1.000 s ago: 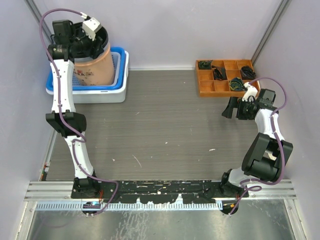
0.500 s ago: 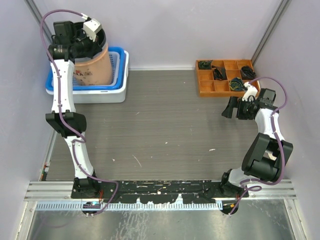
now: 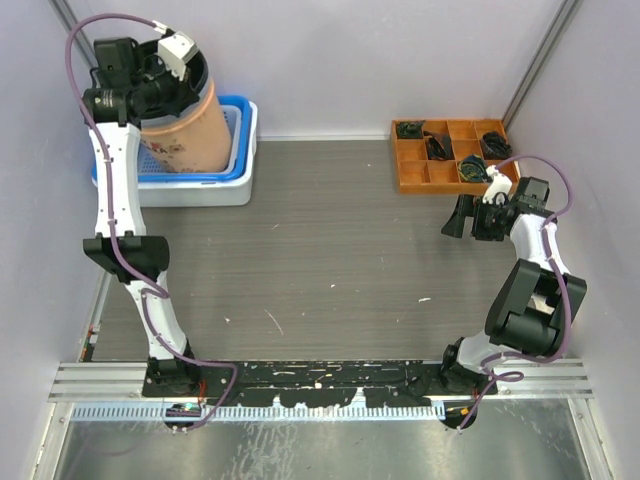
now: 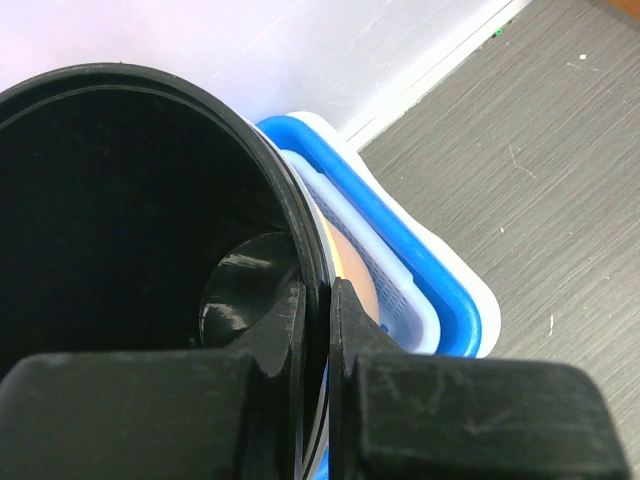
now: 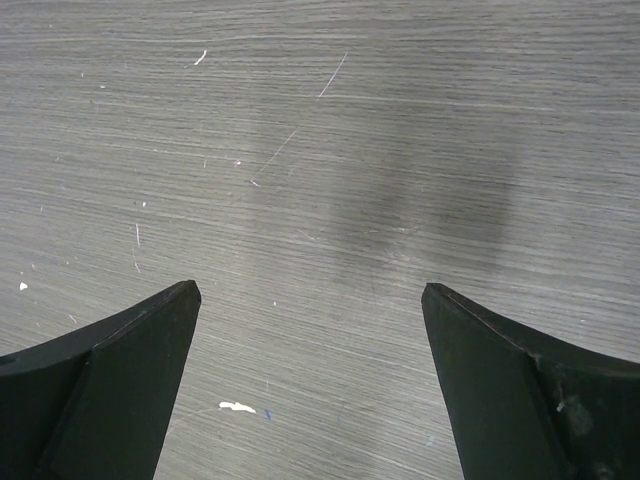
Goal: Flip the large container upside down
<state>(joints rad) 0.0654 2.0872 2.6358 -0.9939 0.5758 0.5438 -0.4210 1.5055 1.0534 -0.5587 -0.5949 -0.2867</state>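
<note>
Up in the upper left of the overhead view, the large container (image 3: 188, 128), peach-sided with a black rim and black inside, sits tilted over the blue basket (image 3: 238, 135), which lies in a white tray (image 3: 225, 190). Whether its base touches the basket is unclear. The left gripper (image 4: 318, 300) pinches the container's rim, one finger inside and one outside. At the right, the right gripper (image 5: 310, 290) hangs spread wide over the grey table (image 3: 330, 250), just below a wooden organizer (image 3: 410, 172).
</note>
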